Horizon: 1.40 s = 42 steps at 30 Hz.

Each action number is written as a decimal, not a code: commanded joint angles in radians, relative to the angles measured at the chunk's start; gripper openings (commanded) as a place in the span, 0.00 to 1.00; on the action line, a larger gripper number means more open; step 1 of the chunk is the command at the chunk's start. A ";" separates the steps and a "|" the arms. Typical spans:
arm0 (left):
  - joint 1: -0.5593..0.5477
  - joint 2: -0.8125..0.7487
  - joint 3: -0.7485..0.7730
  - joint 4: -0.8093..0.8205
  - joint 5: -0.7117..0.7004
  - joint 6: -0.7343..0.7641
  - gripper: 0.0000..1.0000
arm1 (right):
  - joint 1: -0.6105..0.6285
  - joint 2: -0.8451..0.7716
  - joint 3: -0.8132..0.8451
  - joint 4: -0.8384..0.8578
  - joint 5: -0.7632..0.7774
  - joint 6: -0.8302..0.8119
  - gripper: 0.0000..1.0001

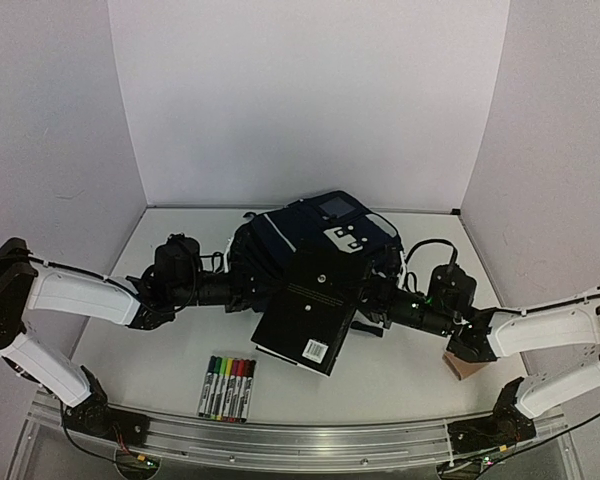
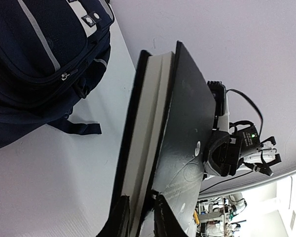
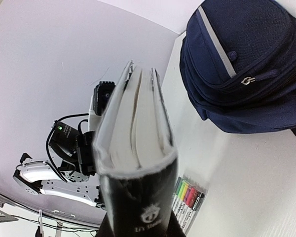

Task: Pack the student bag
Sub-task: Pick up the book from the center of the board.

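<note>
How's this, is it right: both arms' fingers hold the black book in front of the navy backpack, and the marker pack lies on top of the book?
Not quite. The marker pack lies on the table, nearer the arms' bases than the black book, as the top view shows. The rest holds.

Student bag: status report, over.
Left gripper and right gripper both shut on black book, held between them. Student bag behind it, book not in yet. Marker set lies near, not in the way.
</note>
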 commanded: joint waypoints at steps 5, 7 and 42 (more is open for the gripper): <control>-0.008 -0.087 0.041 -0.230 -0.014 0.166 0.81 | 0.031 -0.096 0.055 0.238 -0.069 -0.017 0.00; -0.008 -0.106 0.046 -0.243 0.012 0.200 0.89 | 0.032 -0.101 0.065 0.238 -0.094 -0.020 0.00; 0.241 -0.387 0.062 -0.549 0.018 0.175 0.00 | 0.043 -0.044 0.462 -0.648 0.199 -0.611 0.93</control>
